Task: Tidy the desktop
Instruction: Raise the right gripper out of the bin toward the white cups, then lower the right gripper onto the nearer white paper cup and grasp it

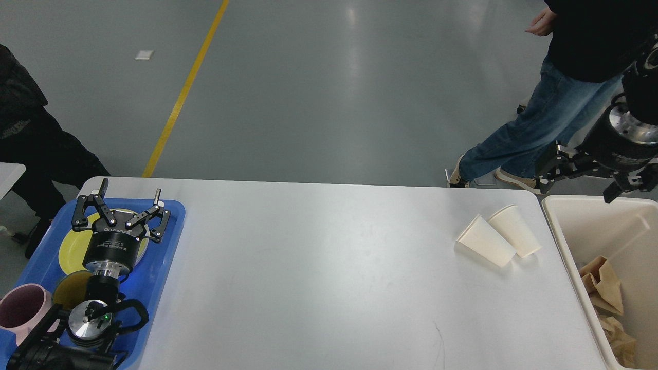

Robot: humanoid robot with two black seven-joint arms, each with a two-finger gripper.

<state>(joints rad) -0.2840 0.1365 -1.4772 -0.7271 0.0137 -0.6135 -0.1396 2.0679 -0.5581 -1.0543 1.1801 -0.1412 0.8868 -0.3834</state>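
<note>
End effector (129, 194) splayed above blue tray (169, 241), left arm.

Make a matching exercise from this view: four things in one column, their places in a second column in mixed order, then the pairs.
Things:
1. paper cups
2. yellow plate
3. crumpled brown paper
4. pink mug

Places:
A. inside the cream bin
B. near corner of the blue tray
C. lying on the desktop, far right part
D. on the blue tray, under the left tool

Pairs: 1-C, 2-D, 3-A, 4-B
</note>
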